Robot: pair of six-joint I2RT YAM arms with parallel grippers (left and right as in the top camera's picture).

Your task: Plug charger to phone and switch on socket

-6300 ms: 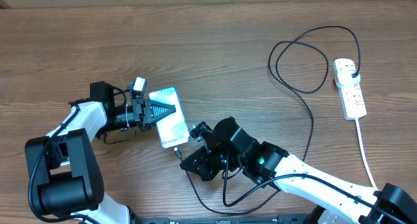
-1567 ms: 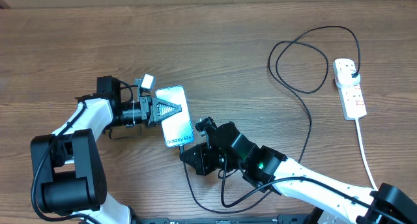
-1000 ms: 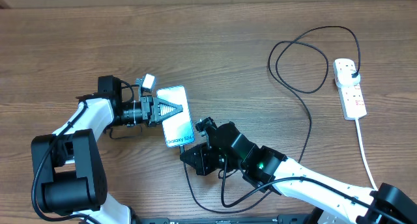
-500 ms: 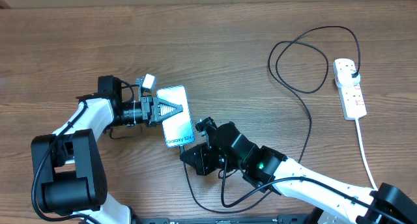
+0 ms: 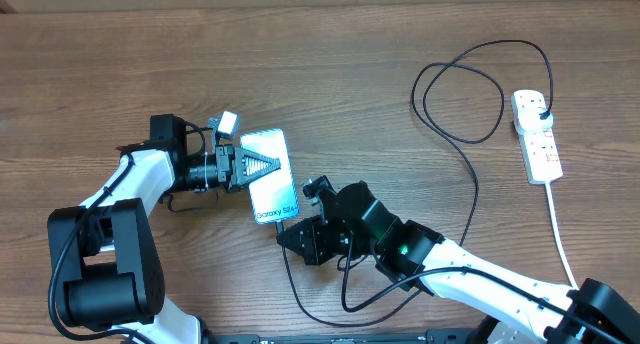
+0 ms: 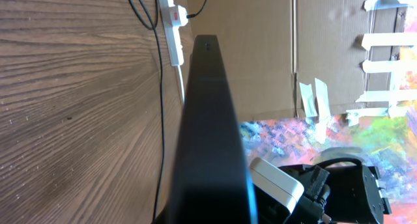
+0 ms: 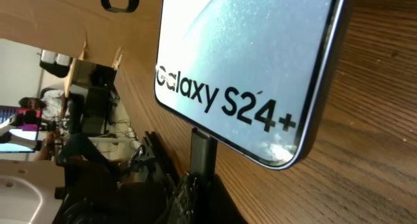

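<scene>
**At the phone's lower edge: connector at the port, socket not yet switched**

Just left of the table's point(image 5: 330, 74) middle, my left gripper point(image 5: 262, 167) is clamped on the phone point(image 5: 273, 189), holding it screen-up with the "Galaxy" end turned toward my right arm. My right gripper point(image 5: 292, 238) is closed on the charger's point(image 5: 473, 174) connector point(image 7: 202, 152) and has it pressed against that lower edge. From the right wrist view the tip meets the edge squarely, but I cannot tell whether it is fully seated in the port or only touching it.

Far off at the right, the socket point(image 5: 537, 139) lies well apart from both my arms, with the plug point(image 5: 541, 112) already sitting in its top outlet. The cable loops from there across the wood to my right gripper.

So I judge the plug-in as nearly done or just finishing. What is left is confirming the connector is home, letting go of it, then reaching across to press the switches point(image 5: 548, 154) on the socket, which I have not touched.
</scene>
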